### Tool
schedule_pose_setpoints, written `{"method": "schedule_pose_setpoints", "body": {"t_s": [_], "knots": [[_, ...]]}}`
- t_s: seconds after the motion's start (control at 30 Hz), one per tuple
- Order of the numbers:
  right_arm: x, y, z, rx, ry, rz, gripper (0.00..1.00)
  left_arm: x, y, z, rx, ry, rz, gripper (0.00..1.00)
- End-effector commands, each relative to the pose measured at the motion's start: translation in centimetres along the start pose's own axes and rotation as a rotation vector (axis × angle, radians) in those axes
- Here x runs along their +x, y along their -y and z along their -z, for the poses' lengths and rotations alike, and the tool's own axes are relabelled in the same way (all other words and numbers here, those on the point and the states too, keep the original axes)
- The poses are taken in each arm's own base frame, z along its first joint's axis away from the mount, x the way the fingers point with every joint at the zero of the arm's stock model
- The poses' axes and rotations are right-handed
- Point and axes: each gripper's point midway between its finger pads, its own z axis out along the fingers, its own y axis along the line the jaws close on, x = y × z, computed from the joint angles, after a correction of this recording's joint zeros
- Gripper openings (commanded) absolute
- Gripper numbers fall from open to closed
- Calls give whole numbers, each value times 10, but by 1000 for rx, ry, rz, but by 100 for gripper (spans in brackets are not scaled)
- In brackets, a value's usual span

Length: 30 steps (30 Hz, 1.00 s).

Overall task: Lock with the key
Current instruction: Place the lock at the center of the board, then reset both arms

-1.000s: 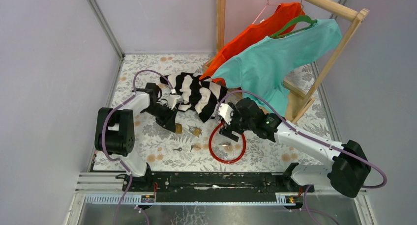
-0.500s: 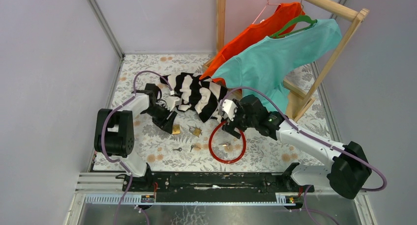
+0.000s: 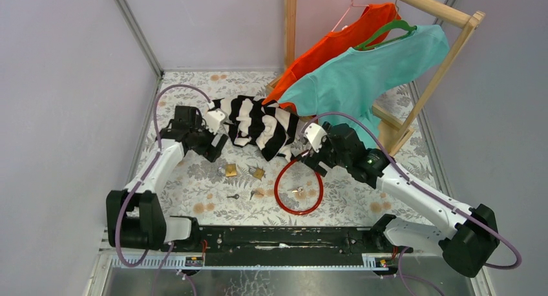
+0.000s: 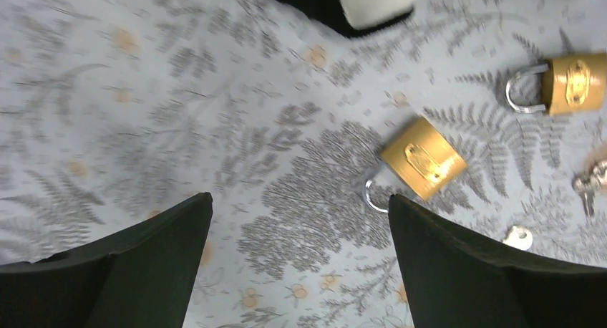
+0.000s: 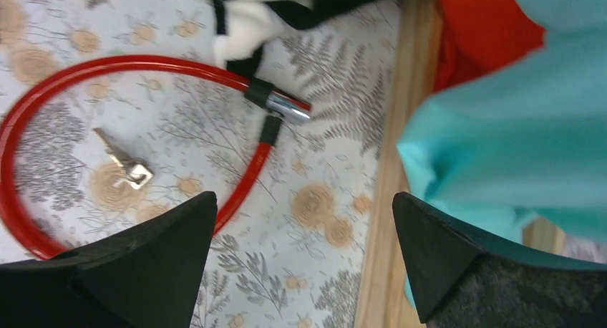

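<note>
Two brass padlocks lie on the floral table: one (image 4: 422, 158) (image 3: 231, 170) just beyond my left gripper's right fingertip, the other (image 4: 565, 84) (image 3: 258, 173) farther right. Small keys lie near them (image 4: 517, 237) (image 3: 234, 196). A red cable lock (image 5: 107, 66) (image 3: 298, 186) forms a loop with a key (image 5: 125, 163) inside it. My left gripper (image 4: 299, 199) (image 3: 218, 155) is open and empty above bare table, left of the near padlock. My right gripper (image 5: 304, 199) (image 3: 309, 161) is open and empty at the loop's upper right edge.
A black-and-white striped garment (image 3: 258, 125) lies behind the padlocks. A wooden clothes rack (image 3: 394, 131) at the right carries a teal shirt (image 3: 362, 76) and an orange shirt (image 3: 336, 44); its base rail (image 5: 386, 163) runs beside my right gripper.
My left gripper has opened, let go of the near padlock and drawn back up and left. My right gripper has opened a little wider and moved up and right off the red loop.
</note>
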Motion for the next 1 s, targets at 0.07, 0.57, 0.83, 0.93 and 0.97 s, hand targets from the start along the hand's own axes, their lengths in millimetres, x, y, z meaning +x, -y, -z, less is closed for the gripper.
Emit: {"method": "schedule_pose_setpoints", "body": {"t_s": [0.07, 0.57, 0.83, 0.93, 0.97], "knots": [[18, 44, 26, 269, -84, -97, 99, -62, -52, 40, -308, 281, 82, 100], [6, 127, 86, 598, 4, -362, 99, -112, -32, 71, -239, 610, 158, 100], [-16, 145, 103, 652, 217, -465, 99, -141, -2, 91, -97, 796, 89, 100], [-15, 151, 103, 688, 275, -468, 99, -151, 4, 96, -52, 796, 66, 100], [-14, 154, 103, 699, 286, -472, 99, -154, 6, 99, -51, 800, 50, 100]]}}
